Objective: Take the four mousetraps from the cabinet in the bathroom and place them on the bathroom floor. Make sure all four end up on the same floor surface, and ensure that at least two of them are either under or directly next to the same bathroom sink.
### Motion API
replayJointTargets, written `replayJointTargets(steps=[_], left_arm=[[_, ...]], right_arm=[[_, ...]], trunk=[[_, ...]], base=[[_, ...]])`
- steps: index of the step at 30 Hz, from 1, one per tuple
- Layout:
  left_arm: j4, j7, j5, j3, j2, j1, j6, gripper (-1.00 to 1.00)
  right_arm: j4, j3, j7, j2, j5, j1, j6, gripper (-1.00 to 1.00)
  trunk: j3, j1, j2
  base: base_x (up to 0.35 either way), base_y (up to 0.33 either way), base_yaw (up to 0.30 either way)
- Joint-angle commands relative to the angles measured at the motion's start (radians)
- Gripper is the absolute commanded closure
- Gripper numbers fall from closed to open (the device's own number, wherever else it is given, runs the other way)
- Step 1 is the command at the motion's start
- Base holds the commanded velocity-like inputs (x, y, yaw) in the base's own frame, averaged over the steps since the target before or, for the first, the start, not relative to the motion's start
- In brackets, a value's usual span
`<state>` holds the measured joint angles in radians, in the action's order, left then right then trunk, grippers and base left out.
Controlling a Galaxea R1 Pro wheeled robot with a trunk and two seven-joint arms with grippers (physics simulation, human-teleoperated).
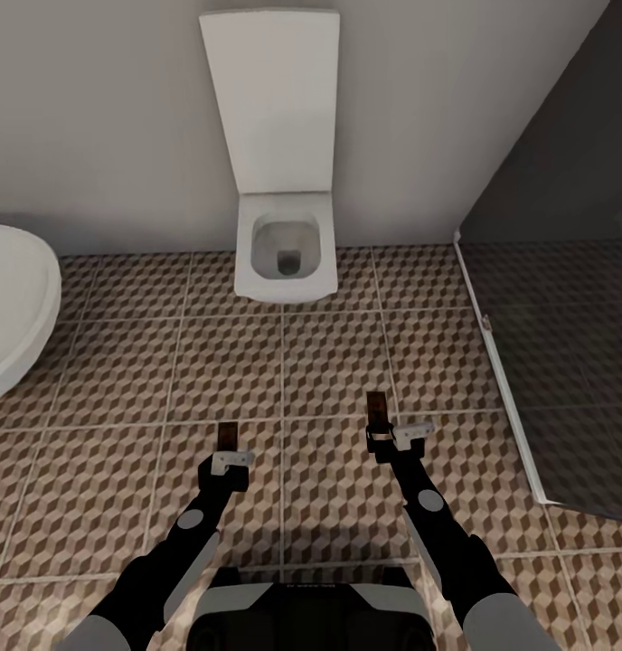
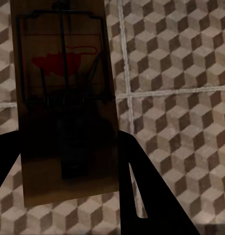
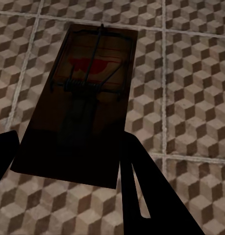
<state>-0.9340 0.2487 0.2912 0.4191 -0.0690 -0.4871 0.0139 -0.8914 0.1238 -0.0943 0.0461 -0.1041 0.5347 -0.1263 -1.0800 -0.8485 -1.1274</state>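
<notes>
Both arms reach forward over the bathroom floor [image 1: 329, 362] of cube-patterned tiles. My left gripper [image 1: 228, 452] is shut on a mousetrap [image 1: 228, 436], a small tan board that sticks out ahead of the fingers. The left wrist view shows this mousetrap [image 2: 68, 98] close up, with a dark wire spring and a red mark, held between the dark fingers [image 2: 141, 191]. My right gripper [image 1: 380, 436] is shut on a second mousetrap [image 1: 376, 407]. In the right wrist view that mousetrap [image 3: 85, 103] hangs above the tiles. The cabinet and the sink are out of view.
A white square toilet [image 1: 286, 249] stands against the far wall straight ahead. The white oval bathtub [image 1: 13, 307] curves in at the left edge. A dark glass shower screen [image 1: 564, 362] with a white bottom rail closes off the right side.
</notes>
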Motion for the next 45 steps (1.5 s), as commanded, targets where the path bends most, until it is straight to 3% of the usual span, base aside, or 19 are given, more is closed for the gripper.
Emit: replayJointTargets(steps=[1, 45], left_arm=[[-0.002, 0.009, 0.008, 0.006, -0.002, -0.001, 0.001, 1.00], [-0.010, 0.009, 0.007, 0.006, -0.002, -0.001, 0.001, 1.00]], right_arm=[[0.001, 0.002, -0.010, 0.000, -0.008, 0.001, -0.001, 1.00], [0.002, 0.003, -0.010, 0.000, -0.008, 0.000, -0.001, 1.00]], trunk=[[-0.005, -0.004, -0.008], [-0.213, -0.173, -0.316]], base=[[0.000, 0.000, 0.000], [0.000, 0.000, 0.000]])
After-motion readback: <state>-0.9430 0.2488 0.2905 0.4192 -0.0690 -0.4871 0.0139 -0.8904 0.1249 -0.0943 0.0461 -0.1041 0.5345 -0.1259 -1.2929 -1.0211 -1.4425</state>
